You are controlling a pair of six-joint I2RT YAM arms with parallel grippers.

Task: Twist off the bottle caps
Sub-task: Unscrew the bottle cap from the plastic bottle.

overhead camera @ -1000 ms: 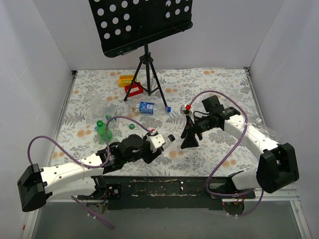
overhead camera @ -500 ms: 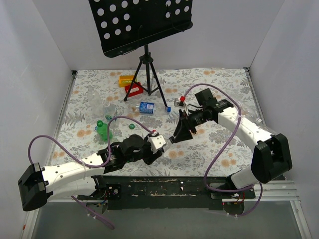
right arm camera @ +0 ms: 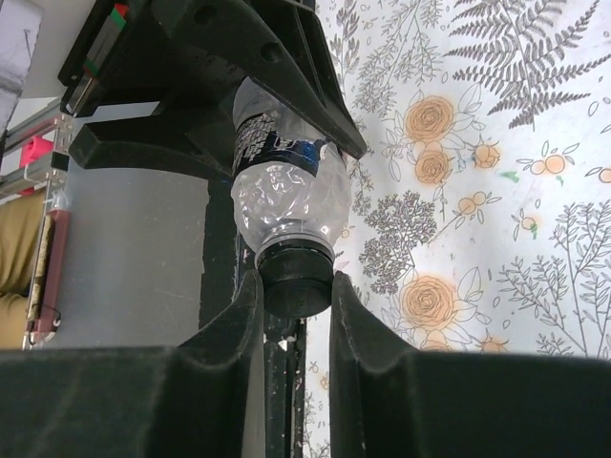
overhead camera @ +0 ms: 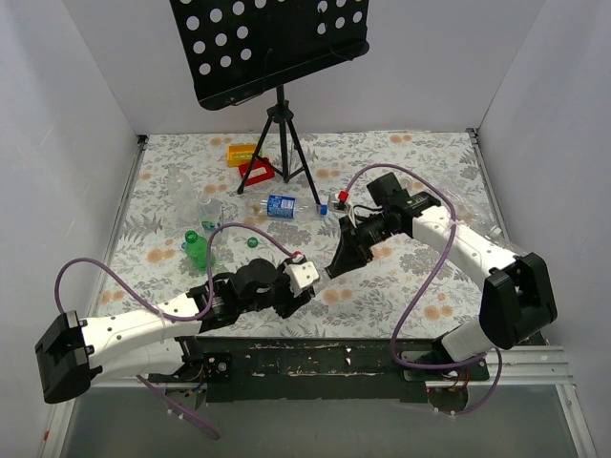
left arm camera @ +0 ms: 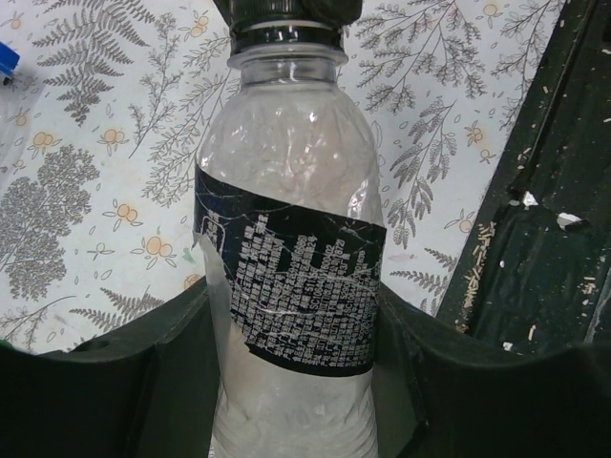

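Twisting cleanly calls for the right gripper (right arm camera: pixel 295 315), its jaws closed snugly on the small black round plastic cap (right arm camera: pixel 292 272), to turn about the neck's axis without pulling sideways. The left gripper (left arm camera: pixel 296 382), partly closed, clamps the clear crumpled plastic bottle with a dark label (left arm camera: pixel 286 191) over the floral-print table (overhead camera: pixel 420 277), between the two arms. A firm counter-hold should stop the soft body spinning.

My right gripper (right arm camera: pixel 295 286) is clamped on the dark cap (right arm camera: pixel 294 272) of a clear, crumpled bottle (right arm camera: pixel 291 200) with a dark label, one finger pressed on each side. The left gripper (right arm camera: pixel 263 134) grips the bottle's body farther down, over the flowered tablecloth (right arm camera: pixel 477 191).
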